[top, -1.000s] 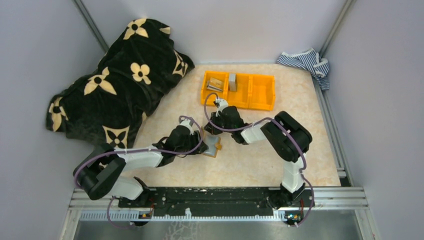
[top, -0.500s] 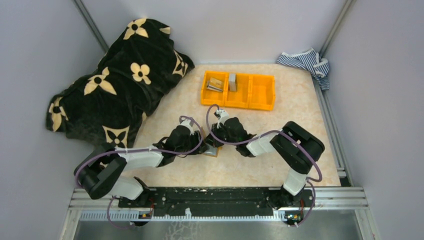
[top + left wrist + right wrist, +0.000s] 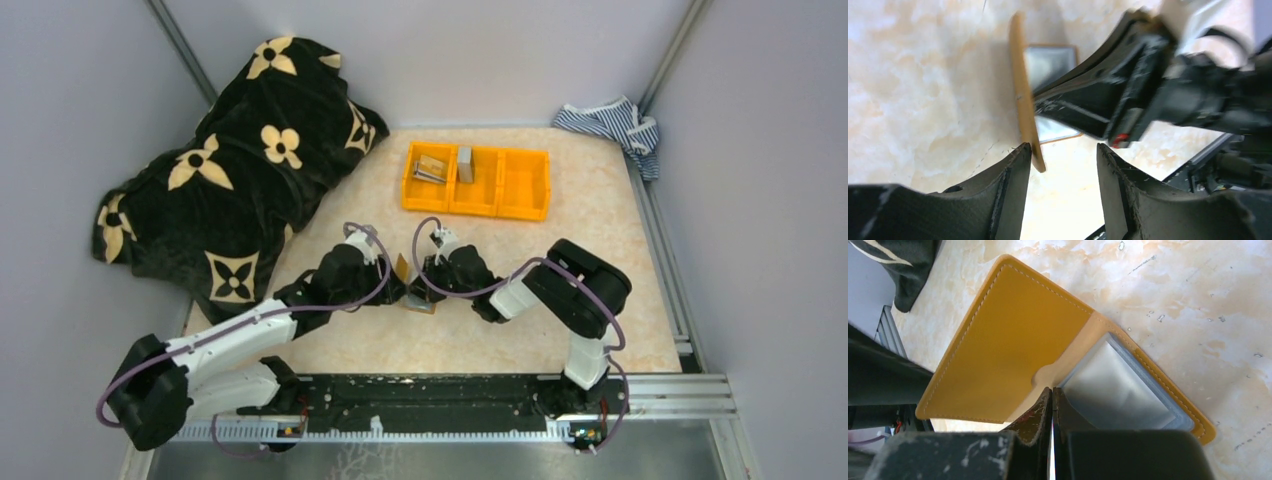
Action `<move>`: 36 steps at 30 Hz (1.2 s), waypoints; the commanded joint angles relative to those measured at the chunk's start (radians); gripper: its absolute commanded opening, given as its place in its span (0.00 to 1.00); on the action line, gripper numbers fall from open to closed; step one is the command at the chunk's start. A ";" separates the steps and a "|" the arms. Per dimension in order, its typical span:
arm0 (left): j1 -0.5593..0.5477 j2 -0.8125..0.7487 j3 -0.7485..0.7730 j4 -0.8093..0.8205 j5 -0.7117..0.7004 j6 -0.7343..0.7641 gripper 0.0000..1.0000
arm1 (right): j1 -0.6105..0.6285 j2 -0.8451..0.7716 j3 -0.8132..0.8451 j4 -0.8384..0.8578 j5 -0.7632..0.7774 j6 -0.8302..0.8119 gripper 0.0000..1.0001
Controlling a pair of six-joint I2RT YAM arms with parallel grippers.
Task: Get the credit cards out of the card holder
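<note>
Tan card holder (image 3: pixel 1020 90) stands flap-up beside spread left claw (image 3: pixel 1063 148).

We count two arms (image 3: pixel 230 335) (image 3: pixel 575 285), one card holder (image 3: pixel 1008 335), one bin (image 3: pixel 525 212) with three compartments (image 3: pixel 524 180), one blanket (image 3: pixel 240 170), one cloth (image 3: pixel 610 125).

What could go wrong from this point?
1. The left gripper is open, so nothing clamps the raised flap of the card holder; the flap could fall over the pocket.
2. The right gripper is shut at the pocket mouth with no card visible between its fingers. Pulling may come away empty or drag the whole holder.
</note>
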 commanded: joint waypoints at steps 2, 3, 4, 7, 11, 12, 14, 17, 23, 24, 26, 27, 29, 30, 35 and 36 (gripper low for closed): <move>-0.002 -0.126 0.078 -0.024 -0.019 0.104 0.57 | 0.010 0.057 -0.002 0.017 0.000 0.000 0.00; -0.002 -0.139 0.083 0.001 -0.007 0.119 0.57 | 0.010 0.063 0.000 0.017 0.000 -0.002 0.00; -0.002 -0.146 0.094 0.017 0.006 0.124 0.57 | 0.011 0.070 -0.001 0.018 0.000 -0.003 0.00; -0.002 -0.137 0.141 0.029 0.059 0.120 0.57 | 0.010 0.078 -0.008 0.022 0.004 -0.001 0.00; -0.002 -0.077 0.124 0.085 0.091 0.123 0.57 | 0.010 0.071 -0.017 0.031 0.011 0.005 0.00; -0.002 -0.055 0.106 0.108 0.087 0.123 0.56 | 0.010 0.066 -0.018 0.031 0.012 0.005 0.00; -0.002 -0.005 0.071 0.152 0.084 0.124 0.56 | 0.010 0.055 -0.021 0.028 0.015 0.005 0.00; 0.001 0.063 0.024 0.213 0.071 0.114 0.55 | 0.011 0.043 -0.026 0.026 0.019 0.005 0.00; 0.011 0.174 -0.039 0.324 0.049 0.085 0.54 | 0.008 0.044 -0.043 0.052 0.024 0.010 0.00; 0.013 0.190 -0.042 0.334 0.049 0.081 0.54 | 0.007 0.040 -0.047 0.058 0.022 0.012 0.00; 0.017 0.220 -0.047 0.348 0.048 0.078 0.54 | 0.006 0.025 -0.055 0.060 0.026 0.013 0.00; 0.019 0.233 -0.048 0.355 0.048 0.076 0.54 | 0.004 0.015 -0.060 0.055 0.033 0.012 0.00; 0.022 0.251 -0.057 0.369 0.047 0.075 0.54 | 0.000 -0.004 -0.069 0.044 0.048 0.009 0.00; 0.024 0.256 -0.060 0.373 0.046 0.074 0.54 | -0.004 -0.011 -0.078 0.040 0.051 0.009 0.00; 0.037 0.278 -0.075 0.392 0.047 0.079 0.54 | -0.027 -0.098 -0.137 0.033 0.067 0.014 0.00; 0.039 0.283 -0.079 0.398 0.049 0.079 0.54 | -0.029 -0.118 -0.147 0.021 0.073 0.013 0.00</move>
